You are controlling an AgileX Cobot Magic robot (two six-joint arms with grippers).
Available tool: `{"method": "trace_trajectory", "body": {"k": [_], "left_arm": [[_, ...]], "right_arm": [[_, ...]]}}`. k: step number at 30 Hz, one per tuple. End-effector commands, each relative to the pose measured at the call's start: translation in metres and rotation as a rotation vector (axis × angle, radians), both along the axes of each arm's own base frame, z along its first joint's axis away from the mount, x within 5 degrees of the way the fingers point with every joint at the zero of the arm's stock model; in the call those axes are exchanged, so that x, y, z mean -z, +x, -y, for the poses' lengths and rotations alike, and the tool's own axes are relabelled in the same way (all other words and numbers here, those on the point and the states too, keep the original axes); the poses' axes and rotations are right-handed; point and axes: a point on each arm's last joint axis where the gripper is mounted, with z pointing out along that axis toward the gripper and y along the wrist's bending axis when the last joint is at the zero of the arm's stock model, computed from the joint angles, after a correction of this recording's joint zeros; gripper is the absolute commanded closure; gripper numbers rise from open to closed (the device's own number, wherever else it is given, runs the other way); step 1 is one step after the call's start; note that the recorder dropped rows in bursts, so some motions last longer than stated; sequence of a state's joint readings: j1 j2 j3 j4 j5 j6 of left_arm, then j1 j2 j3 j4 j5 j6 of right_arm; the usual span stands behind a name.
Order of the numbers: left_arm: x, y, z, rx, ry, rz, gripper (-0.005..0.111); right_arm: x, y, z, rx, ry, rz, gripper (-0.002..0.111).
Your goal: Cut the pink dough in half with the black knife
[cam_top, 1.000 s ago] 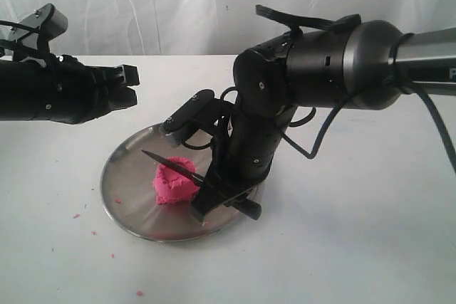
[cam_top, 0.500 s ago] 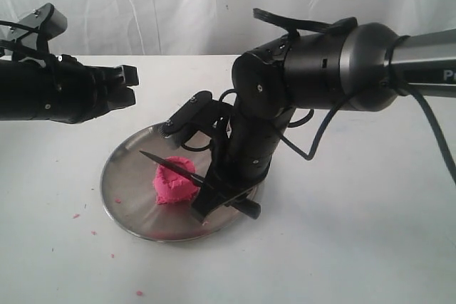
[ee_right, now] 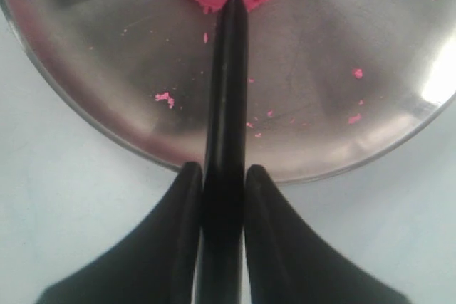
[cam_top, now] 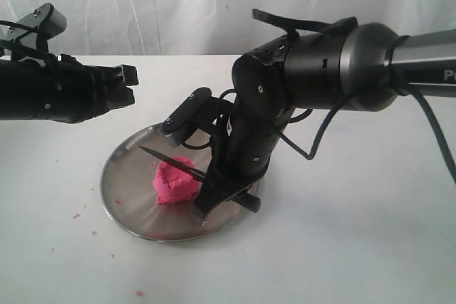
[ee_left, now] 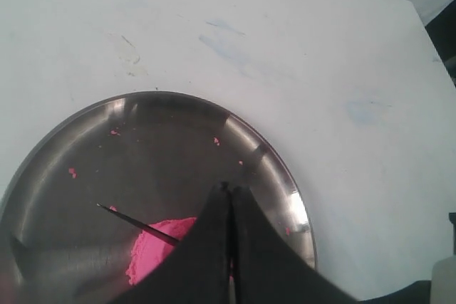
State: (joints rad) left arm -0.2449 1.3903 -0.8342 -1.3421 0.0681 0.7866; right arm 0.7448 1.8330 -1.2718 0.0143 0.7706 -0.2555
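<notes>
On the steel plate [cam_top: 121,176] at the worktop's centre sits the pink dough [cam_top: 173,181] — the black knife [cam_top: 167,160] crosses it, handle clamped in the right claw [ee_right: 222,176] at 3 o'clock. The left claw [ee_left: 229,208] hovers at 10 o'clock, fingers pressed together, holding nothing.

From my remote station, I see a round steel plate [cam_top: 121,197] resting on a white table [cam_top: 356,247], its shallow rim catching bright reflections. I count tiny pink crumbs [ee_right: 165,97] scattered across the plate's floor, with more pink specks [cam_top: 139,293] lying on the tabletop just beyond the rim. Faint bluish smudges [ee_left: 224,44] mark the table surface. A wrinkled white backdrop [cam_top: 178,5] hangs behind the table.
</notes>
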Motion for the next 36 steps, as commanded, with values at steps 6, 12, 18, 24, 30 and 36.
{"method": "trace_trajectory", "body": {"k": [6,12,18,24,30,36], "left_arm": [[0.019,0.008,0.004,0.017,-0.008,-0.075,0.107],[0.031,0.012,0.005,0.014,-0.01,-0.117,0.107],[0.045,0.017,0.006,0.016,0.009,-0.158,0.107],[0.058,0.022,0.007,0.012,0.018,-0.196,0.107],[0.044,0.045,-0.012,0.05,-0.121,-0.199,0.107],[0.056,0.052,-0.025,0.121,-0.291,-0.228,0.107]], "right_arm": [[0.009,0.004,0.002,-0.01,-0.03,-0.009,0.108],[0.009,0.004,0.002,-0.017,-0.033,-0.009,0.108],[0.009,0.004,0.002,-0.026,-0.035,-0.007,0.108],[0.009,0.004,0.002,-0.026,-0.034,-0.005,0.108],[0.009,0.004,0.002,-0.026,-0.035,-0.007,0.108],[0.01,0.003,0.003,-0.026,-0.038,-0.01,0.108]]}}
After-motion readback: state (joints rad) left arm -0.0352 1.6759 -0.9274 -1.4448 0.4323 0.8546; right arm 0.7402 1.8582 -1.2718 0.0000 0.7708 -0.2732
